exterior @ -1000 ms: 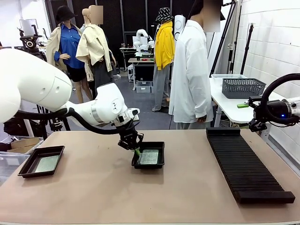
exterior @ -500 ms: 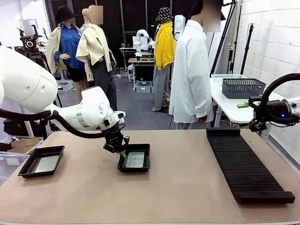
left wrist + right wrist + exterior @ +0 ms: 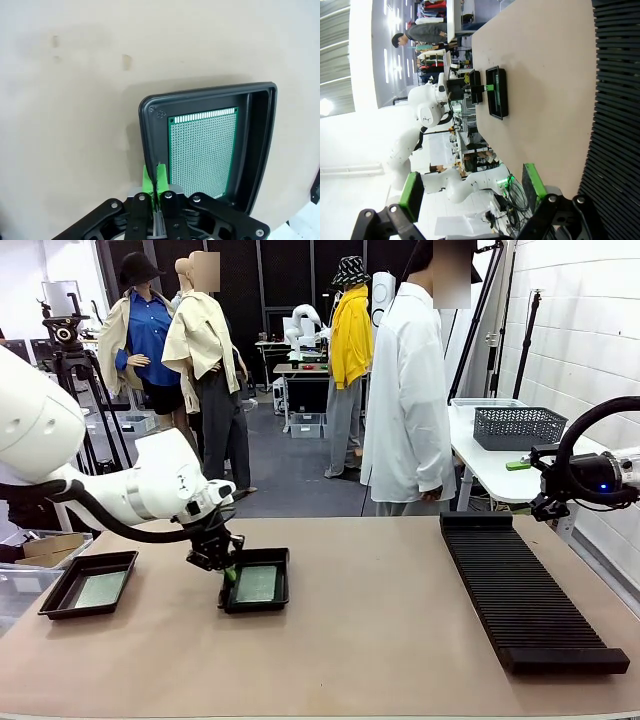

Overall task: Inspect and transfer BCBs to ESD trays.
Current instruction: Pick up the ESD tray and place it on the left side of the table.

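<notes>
My left gripper (image 3: 226,576) is shut on the left rim of a black ESD tray (image 3: 278,588) at the table's centre left. In the left wrist view its green fingertips (image 3: 148,181) pinch the tray's rim (image 3: 148,145), and a green BCB (image 3: 202,152) lies flat inside the tray. A second ESD tray (image 3: 62,592) sits at the far left with another BCB (image 3: 101,589) in it. My right gripper (image 3: 472,192) hangs open and holds nothing, off the table's right edge.
A long black ridged rack (image 3: 525,590) lies along the right side of the table. A person in a white shirt (image 3: 405,390) stands at the far side. A grey mesh basket (image 3: 518,425) rests on a white side table behind the right arm (image 3: 600,475).
My left gripper has carried the tray with its board leftward, from the table's middle toward the tray at the far left. The right arm has not moved.
</notes>
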You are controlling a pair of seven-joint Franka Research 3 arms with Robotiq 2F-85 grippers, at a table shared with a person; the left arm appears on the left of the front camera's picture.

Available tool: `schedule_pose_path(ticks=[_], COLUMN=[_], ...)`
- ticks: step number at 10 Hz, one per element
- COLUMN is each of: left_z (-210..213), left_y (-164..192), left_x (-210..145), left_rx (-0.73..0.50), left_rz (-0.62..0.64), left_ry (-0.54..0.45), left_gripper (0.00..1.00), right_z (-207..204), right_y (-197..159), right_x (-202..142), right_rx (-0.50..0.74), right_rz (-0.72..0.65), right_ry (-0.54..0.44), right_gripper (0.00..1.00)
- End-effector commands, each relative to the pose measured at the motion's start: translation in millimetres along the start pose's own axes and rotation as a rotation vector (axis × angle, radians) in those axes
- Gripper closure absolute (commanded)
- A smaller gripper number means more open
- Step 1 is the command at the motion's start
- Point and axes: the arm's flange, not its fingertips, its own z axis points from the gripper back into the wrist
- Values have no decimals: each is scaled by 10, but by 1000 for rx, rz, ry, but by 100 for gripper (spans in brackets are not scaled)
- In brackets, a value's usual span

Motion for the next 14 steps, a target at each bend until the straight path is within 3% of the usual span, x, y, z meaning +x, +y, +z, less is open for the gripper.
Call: schedule_pose_path(ticks=[1,4,9,11,14], left_z=[153,305,375,401,476], left_y=[232,703,1230,1330,1390], left_x=[-85,53,145,94,55], left_rx=[-4,36,124,171,140], left_rz=[-31,-45,-26,-65,-82], left_ry=[-50,-69,21,51,32], left_gripper=[100,100,100,100,100], right_z=[-10,-10,-10,-10,-10], right_y=[15,15,15,15,15], right_x=[14,14,14,14,14], right_rx=[-10,-10,-10,-10,-10], right_rz=[-10,-10,-10,-10,-10], right_ry=[11,11,11,11,11], right_gripper=[0,0,0,0,0])
